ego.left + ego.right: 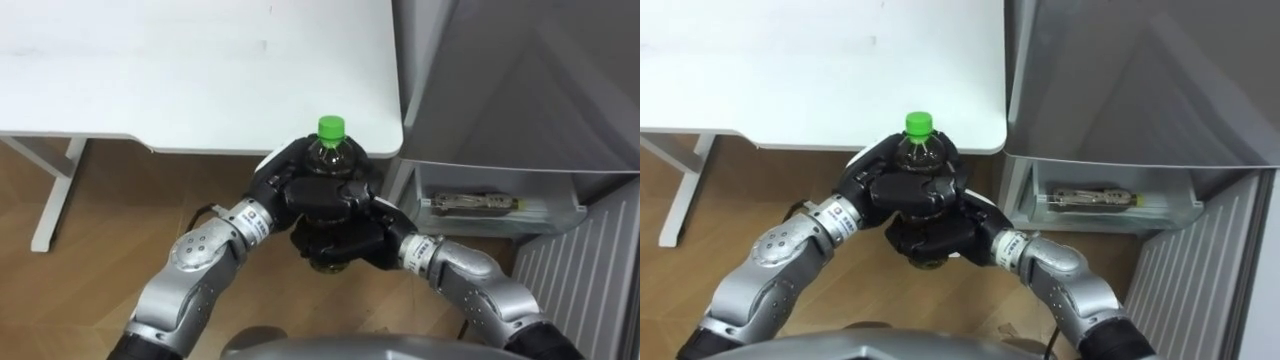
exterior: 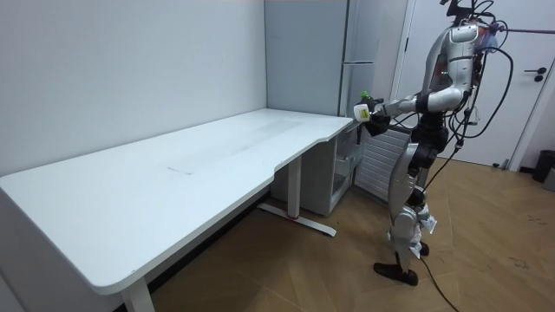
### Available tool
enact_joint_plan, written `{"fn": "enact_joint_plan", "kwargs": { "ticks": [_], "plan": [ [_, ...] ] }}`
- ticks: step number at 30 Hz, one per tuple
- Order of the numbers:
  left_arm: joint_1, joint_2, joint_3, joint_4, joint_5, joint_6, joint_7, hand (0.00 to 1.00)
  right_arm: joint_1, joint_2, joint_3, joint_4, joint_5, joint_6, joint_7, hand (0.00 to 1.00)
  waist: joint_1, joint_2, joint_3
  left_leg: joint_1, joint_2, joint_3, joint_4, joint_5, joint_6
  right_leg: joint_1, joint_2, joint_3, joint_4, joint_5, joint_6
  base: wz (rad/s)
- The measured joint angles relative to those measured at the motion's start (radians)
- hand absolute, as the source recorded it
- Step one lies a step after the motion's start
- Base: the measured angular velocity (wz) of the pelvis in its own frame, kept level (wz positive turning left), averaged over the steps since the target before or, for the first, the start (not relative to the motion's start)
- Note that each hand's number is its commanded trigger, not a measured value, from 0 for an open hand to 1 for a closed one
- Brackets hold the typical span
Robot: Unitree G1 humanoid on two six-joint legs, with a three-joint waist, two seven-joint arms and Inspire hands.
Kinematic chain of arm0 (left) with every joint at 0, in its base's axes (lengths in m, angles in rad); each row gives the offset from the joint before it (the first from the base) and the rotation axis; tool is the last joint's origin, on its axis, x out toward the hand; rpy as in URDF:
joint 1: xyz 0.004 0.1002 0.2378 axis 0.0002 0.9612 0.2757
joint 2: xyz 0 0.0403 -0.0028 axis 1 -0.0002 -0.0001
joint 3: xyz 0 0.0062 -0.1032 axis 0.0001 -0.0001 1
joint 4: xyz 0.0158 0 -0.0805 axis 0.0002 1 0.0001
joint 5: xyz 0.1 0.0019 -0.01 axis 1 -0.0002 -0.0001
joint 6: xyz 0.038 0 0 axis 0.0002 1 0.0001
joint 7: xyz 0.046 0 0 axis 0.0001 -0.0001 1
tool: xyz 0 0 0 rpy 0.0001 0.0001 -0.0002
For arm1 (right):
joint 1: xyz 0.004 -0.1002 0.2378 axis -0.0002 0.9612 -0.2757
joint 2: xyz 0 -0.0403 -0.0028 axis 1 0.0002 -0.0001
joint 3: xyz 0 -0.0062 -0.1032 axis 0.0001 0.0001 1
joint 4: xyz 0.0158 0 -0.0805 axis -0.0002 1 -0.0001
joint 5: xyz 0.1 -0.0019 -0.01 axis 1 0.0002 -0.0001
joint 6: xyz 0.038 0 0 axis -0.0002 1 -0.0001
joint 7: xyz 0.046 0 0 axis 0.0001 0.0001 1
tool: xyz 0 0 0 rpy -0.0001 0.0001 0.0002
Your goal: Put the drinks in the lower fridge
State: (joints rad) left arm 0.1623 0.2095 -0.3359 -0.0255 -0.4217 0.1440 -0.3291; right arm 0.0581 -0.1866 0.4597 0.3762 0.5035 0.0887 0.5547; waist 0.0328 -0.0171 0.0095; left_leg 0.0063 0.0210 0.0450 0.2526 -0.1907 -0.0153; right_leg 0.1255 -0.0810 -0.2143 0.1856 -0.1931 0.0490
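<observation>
1. Left robot hand (image 1: 283, 187) and right robot hand (image 1: 352, 243) both clasp one dark drink bottle (image 1: 330, 152), fingers wrapped round its body.
2. Held upright, green cap on top, the drink bottle sits just off the corner of the white tabletop (image 1: 200, 70).
3. Just to its right stands the grey fridge (image 1: 500, 90).

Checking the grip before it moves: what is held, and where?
A green-capped bottle, round its body: left hand above, right hand below.

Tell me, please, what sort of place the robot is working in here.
Likely an office or test room rather than a real kitchen: a long white desk against bare walls, a tall grey fridge at the desk's end, and a wood-pattern floor.
</observation>
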Motion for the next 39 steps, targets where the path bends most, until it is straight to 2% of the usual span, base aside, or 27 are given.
{"fn": "enact_joint_plan", "kwargs": {
  "ticks": [16,24,29,31,37,39],
  "plan": [
    [0.000,0.001,0.020,-0.001,0.014,-0.002,0.016,0.00,0.001,0.000,0.006,0.000,0.005,0.002,0.003,1.00,0.000,0.005,0.0034,-0.004,0.001,0.000,0.001,0.000,0.000,-0.002,0.000,-0.006,0.000,0.000,0.000,0.00],
    [0.000,0.002,0.021,-0.008,0.021,-0.029,0.021,0.00,0.002,0.000,0.008,-0.004,0.028,-0.001,0.005,1.00,-0.001,0.005,0.0034,-0.001,0.000,-0.002,0.005,0.000,0.000,0.006,0.000,-0.007,-0.001,0.000,0.000,0.00],
    [-0.003,0.002,0.042,-0.063,0.019,-0.035,0.020,0.00,0.003,0.002,-0.008,-0.005,0.064,-0.007,0.035,1.00,-0.001,0.007,0.0048,-0.013,0.000,-0.006,0.007,0.000,0.000,0.003,0.001,-0.007,-0.001,0.000,0.000,0.02],
    [-0.014,-0.001,0.062,-0.092,0.017,-0.044,0.020,0.00,0.004,-0.004,-0.009,-0.004,0.090,-0.004,0.036,1.00,0.002,0.008,0.0052,-0.013,0.001,-0.007,0.008,0.000,0.000,0.001,0.001,-0.008,-0.001,0.000,0.000,0.00],
    [-0.043,-0.021,0.106,-0.179,-0.003,-0.101,0.041,0.00,0.029,-0.005,-0.012,-0.003,0.086,0.001,0.037,1.00,0.019,0.011,0.0057,-0.011,0.001,-0.004,0.005,0.000,0.000,0.002,0.001,-0.005,-0.001,0.000,-0.001,0.00],
    [-0.048,-0.024,0.130,-0.191,-0.003,-0.102,0.042,0.00,0.046,-0.007,-0.024,-0.002,0.077,0.001,0.037,1.00,0.027,0.013,0.0061,-0.006,0.001,-0.004,0.007,0.000,0.000,0.003,0.001,-0.006,-0.002,0.000,-0.001,0.00]
  ]
}}
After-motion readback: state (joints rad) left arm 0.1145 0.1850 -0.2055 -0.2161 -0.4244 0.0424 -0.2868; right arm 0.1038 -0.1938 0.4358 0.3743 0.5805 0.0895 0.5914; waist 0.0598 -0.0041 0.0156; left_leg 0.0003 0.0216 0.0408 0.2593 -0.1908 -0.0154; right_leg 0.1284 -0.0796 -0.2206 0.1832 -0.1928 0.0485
